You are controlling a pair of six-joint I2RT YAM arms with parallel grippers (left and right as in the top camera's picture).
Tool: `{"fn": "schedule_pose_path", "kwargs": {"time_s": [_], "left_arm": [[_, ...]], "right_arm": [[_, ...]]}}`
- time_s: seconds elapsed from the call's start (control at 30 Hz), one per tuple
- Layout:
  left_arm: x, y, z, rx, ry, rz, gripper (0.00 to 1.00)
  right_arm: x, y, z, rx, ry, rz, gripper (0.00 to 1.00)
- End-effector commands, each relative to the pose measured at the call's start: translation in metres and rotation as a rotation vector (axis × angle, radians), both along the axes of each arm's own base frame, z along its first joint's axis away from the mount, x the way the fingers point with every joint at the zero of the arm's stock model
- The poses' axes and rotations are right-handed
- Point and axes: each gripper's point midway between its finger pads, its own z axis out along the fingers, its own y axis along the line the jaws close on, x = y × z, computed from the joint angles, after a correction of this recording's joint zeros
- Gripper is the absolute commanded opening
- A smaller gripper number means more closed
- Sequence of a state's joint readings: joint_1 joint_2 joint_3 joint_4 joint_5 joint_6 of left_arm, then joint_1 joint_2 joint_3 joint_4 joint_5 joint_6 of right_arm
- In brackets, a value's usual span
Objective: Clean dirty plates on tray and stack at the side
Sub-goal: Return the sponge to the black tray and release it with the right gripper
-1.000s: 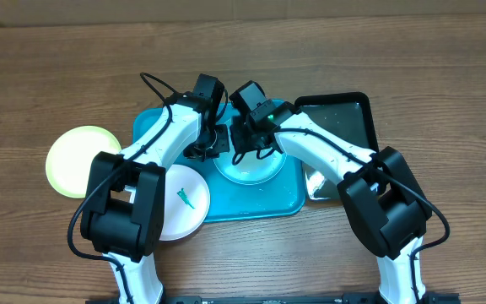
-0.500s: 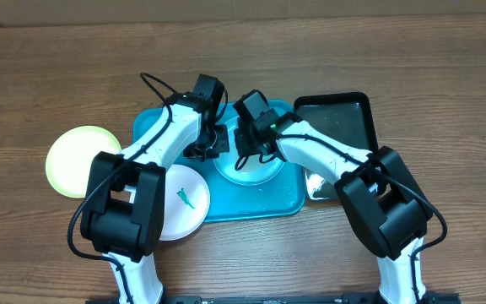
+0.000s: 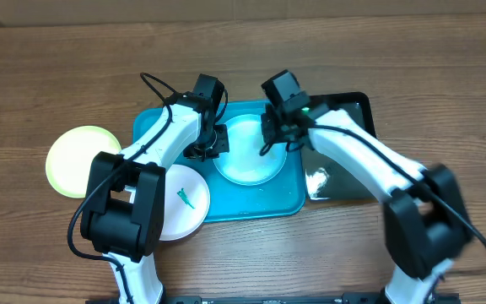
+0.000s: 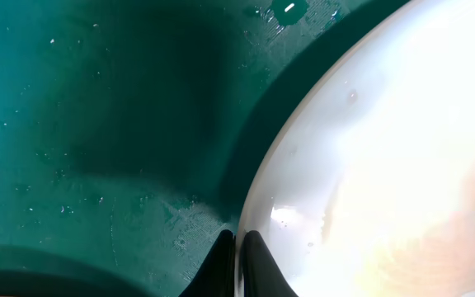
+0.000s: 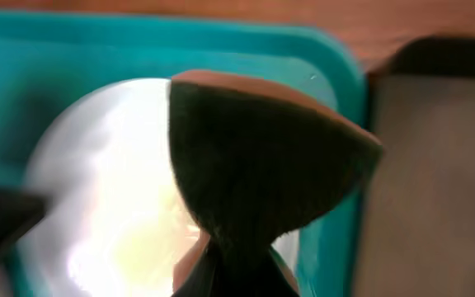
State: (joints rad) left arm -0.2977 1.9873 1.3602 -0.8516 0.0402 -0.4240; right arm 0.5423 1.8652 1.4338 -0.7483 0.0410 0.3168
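A pale blue plate (image 3: 247,156) lies on the turquoise tray (image 3: 260,203). My left gripper (image 3: 215,143) is shut on its left rim; the left wrist view shows the plate (image 4: 386,157) with the rim pinched between the fingertips (image 4: 239,264). My right gripper (image 3: 274,135) hangs over the plate's far right edge, shut on a dark sponge (image 5: 254,157) with a brown back. A white plate (image 3: 184,207) with a green smear (image 3: 184,197) sits at the tray's front left corner. The yellow-green plate (image 3: 81,160) rests on the table to the left.
A black tray (image 3: 344,118) stands right of the turquoise one, with a shiny wet patch (image 3: 317,180) at its near end. In the right wrist view its dark edge (image 5: 435,165) lies just beyond the turquoise rim (image 5: 336,74). Brown wooden table all round.
My right arm has swung right and away from the plate's middle to its far right edge, the sponge still in its grip. The left arm and the plates have not moved.
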Motion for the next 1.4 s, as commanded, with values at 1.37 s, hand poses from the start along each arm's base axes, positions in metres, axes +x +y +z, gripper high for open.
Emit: {"fn": "schedule_pose_path", "kwargs": {"time_s": [1.37], "left_arm": [[-0.004,0.008,0.002,0.036,-0.003,0.015,0.04]], "right_arm": [[-0.043,-0.153,-0.049,-0.157,0.064,-0.266,0.34]]}}
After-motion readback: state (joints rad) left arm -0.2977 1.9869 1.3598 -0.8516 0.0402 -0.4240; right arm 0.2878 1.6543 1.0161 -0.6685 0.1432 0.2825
